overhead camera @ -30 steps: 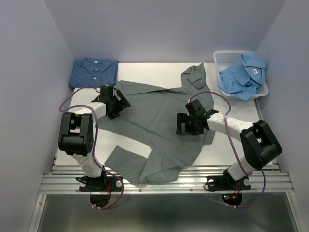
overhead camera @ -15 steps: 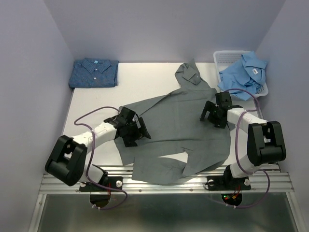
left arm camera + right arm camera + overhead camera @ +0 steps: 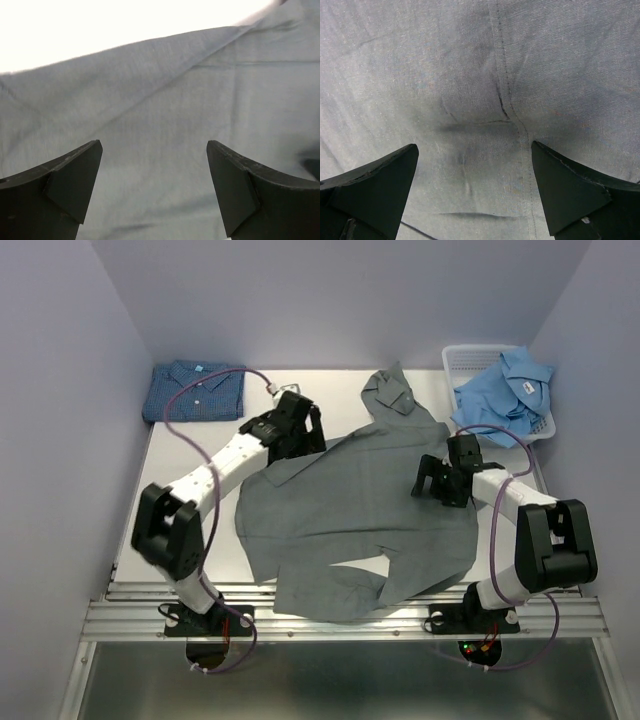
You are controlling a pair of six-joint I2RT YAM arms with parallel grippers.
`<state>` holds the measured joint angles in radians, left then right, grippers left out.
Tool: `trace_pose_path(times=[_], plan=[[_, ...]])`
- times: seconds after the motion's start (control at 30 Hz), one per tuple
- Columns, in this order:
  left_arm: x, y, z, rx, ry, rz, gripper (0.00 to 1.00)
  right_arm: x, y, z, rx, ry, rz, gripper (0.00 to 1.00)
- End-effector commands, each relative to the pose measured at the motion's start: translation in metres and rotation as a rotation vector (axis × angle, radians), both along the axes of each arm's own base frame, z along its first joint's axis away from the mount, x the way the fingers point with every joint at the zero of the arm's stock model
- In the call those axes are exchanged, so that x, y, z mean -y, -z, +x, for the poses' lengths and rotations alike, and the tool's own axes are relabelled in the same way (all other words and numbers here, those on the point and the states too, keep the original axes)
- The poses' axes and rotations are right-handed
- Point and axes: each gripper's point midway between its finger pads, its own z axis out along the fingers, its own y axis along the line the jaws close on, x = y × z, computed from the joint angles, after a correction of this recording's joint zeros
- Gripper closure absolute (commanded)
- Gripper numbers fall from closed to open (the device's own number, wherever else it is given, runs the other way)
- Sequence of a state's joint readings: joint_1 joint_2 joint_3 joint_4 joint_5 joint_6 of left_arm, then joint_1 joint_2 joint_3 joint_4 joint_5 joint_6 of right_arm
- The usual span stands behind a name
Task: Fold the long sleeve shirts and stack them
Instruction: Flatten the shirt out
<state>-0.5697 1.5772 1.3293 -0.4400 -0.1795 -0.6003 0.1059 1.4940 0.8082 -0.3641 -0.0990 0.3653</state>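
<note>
Across mid-frame the grey shirt (image 3: 350, 510) lies on the white table (image 3: 330, 390), left claw (image 3: 154, 150) and right claw (image 3: 475, 150) spread wide over it. Upper left: folded dark blue shirt (image 3: 195, 392), collar label (image 3: 197, 367) unreadable. Upper right: light blue shirt (image 3: 505, 395) in basket (image 3: 465, 358). Lilac walls (image 3: 330, 300).

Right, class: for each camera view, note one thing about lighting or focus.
Left wrist: the table beyond the grey shirt is blown out to white. Right wrist: sharp weave, a dark shadow patch mid-frame. Top external: evenly lit, no glare.

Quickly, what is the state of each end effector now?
Left end effector: open, holding nothing, over the grey shirt.
Right end effector: open, holding nothing.
</note>
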Motion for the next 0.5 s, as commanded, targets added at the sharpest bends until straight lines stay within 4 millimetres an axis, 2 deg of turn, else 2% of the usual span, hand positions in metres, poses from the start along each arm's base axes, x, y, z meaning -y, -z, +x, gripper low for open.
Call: trace_pose_path(times=[0.0, 0.07, 0.13, 0.23, 0.27, 0.33, 0.37, 0.4, 0.47], plan=[[0.01, 0.032, 0.027, -0.012, 0.144, 0.262, 0.01, -0.006, -0.007, 0.001, 0.029, -0.035, 0.01, 0.0], [0.027, 0.043, 0.036, -0.007, 0.212, 0.318, 0.01, -0.004, -0.002, -0.002, 0.012, -0.026, 0.005, 0.0], [0.035, 0.05, 0.039, -0.013, 0.241, 0.351, 0.01, 0.0, 0.002, -0.003, -0.006, -0.013, -0.016, 0.0], [0.027, 0.059, 0.056, -0.005, 0.186, 0.44, 0.01, 0.003, 0.007, -0.004, -0.019, -0.003, -0.033, 0.0], [0.025, 0.072, 0.06, -0.026, 0.189, 0.481, 0.01, 0.002, 0.007, -0.004, -0.019, -0.006, -0.028, 0.0], [0.023, 0.075, 0.071, -0.014, 0.185, 0.538, 0.01, 0.0, 0.011, -0.007, -0.037, -0.011, -0.015, 0.0], [0.024, 0.091, 0.073, -0.047, 0.207, 0.562, 0.01, 0.0, 0.012, -0.007, -0.04, -0.011, -0.015, 0.0], [0.03, 0.09, 0.078, -0.042, 0.215, 0.564, 0.01, 0.0, 0.015, -0.008, -0.049, -0.009, -0.017, 0.0], [0.024, 0.097, 0.083, -0.053, 0.205, 0.609, 0.01, 0.002, 0.016, -0.008, -0.054, -0.003, -0.028, 0.0]])
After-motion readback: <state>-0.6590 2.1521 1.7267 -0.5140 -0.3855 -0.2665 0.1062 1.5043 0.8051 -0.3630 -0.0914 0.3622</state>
